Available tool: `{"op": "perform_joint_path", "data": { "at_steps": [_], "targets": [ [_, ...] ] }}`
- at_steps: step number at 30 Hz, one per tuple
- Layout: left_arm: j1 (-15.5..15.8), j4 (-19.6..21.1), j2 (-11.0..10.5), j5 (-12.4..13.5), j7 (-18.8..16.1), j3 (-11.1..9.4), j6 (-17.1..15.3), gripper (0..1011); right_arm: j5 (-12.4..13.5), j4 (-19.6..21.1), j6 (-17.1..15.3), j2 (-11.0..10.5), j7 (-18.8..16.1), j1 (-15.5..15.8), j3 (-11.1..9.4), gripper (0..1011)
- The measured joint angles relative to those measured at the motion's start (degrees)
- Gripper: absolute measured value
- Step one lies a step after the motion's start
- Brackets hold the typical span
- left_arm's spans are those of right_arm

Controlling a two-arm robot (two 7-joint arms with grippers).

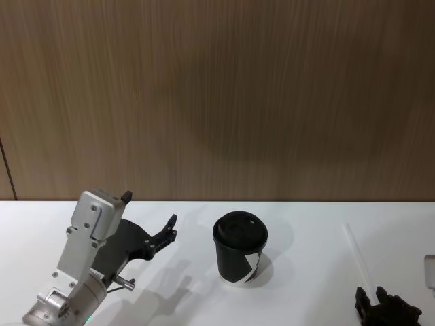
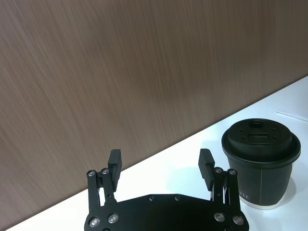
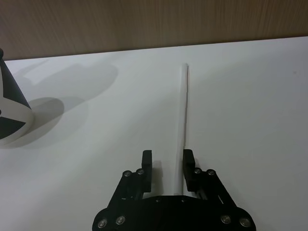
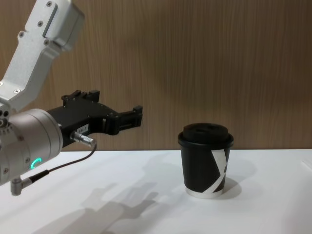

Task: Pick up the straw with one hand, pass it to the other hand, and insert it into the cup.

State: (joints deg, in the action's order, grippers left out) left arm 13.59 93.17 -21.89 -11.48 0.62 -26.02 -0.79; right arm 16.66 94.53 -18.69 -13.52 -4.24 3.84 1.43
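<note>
Right gripper [image 3: 167, 160] sits low over the tabletop [image 3: 250, 120] with its jaws spread and nothing clamped. The straw [image 3: 183, 110] runs up between the two fingers, closer to one of them than the other. It lies flat and points away toward the wood wall, off to the right of the cup [image 1: 240, 252] and well apart from it.

My guess on handling: it's super light, thin and smooth, so it'll probably roll or skid if one finger nudges it before the other closes. It's likely hollow too, so a hard squeeze could flatten it — gentle pinch only. I'd grab it near the end closest to the robot, about where the fingers already are. That leaves a long free stretch for the other gripper to take at the handoff.

Left gripper [image 2: 160, 161] hangs in the air to the left of the cup, jaws wide apart and empty.

Branding — nothing readable. The cup is black with a black domed lid and a white angular mark on the side. There's a tiny pale print low on the cup in the left wrist view, too small to make out. The straw is plain.
</note>
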Motion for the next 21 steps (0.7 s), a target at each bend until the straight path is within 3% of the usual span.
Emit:
{"op": "perform_joint_path", "data": {
  "at_steps": [13,21],
  "targets": [
    [0.0,0.0,0.0,0.0,0.0,0.0,0.0,1003,0.18,-0.06,-0.26,0.31,0.03,-0.07,-0.05,34],
    [0.0,0.0,0.0,0.0,0.0,0.0,0.0,1003,0.21,-0.06,-0.27,0.39,0.03,-0.1,-0.09,2]
  ]
}}
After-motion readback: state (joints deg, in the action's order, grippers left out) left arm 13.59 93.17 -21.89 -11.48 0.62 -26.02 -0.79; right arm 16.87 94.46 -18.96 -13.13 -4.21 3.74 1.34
